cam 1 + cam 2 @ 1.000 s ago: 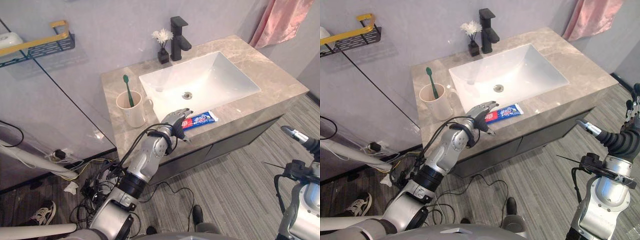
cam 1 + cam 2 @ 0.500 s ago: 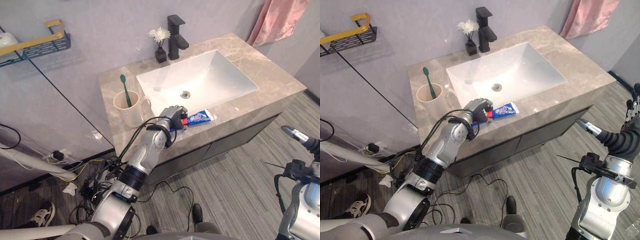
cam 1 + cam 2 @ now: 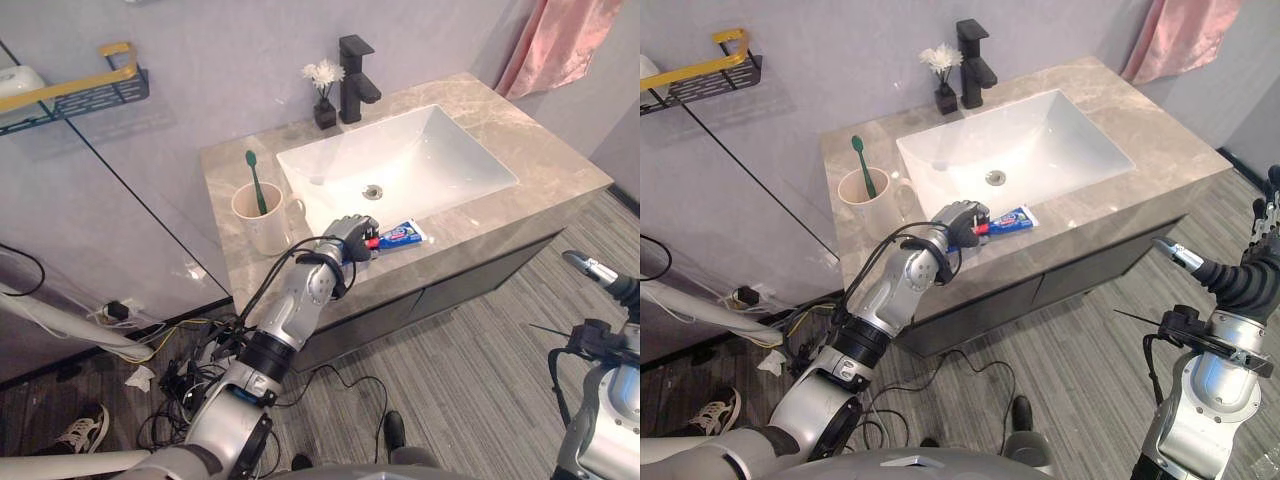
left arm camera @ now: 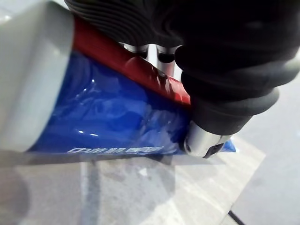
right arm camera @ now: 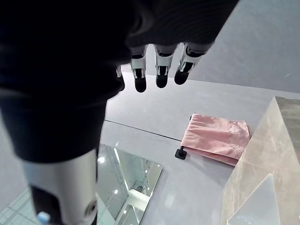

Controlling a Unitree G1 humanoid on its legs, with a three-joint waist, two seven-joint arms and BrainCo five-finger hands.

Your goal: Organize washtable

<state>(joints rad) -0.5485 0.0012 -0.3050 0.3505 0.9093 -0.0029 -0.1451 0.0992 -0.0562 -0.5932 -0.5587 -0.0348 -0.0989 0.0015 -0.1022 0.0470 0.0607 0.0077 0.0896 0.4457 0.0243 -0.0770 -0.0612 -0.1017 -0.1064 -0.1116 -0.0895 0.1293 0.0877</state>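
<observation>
Toothpaste lies flat on the counter, on the front strip between the sink and the counter's edge. Its red end points toward the side where the cup stands with a toothbrush in it.

The left hand is curled over that red end, fingers and thumb closed round the tube. In the left wrist view the blue skin and a red band sit pinched under the thumb. The right hand hangs off to the right of the counter, fingers straight, holding nothing.

I judge the tube light, soft and glossy. It will dent and may slide in a loose hold, so the stiffer shoulder by the cap is the place to take it, about where the hand sits now.

White print runs along the blue body, too blurred to read.
</observation>
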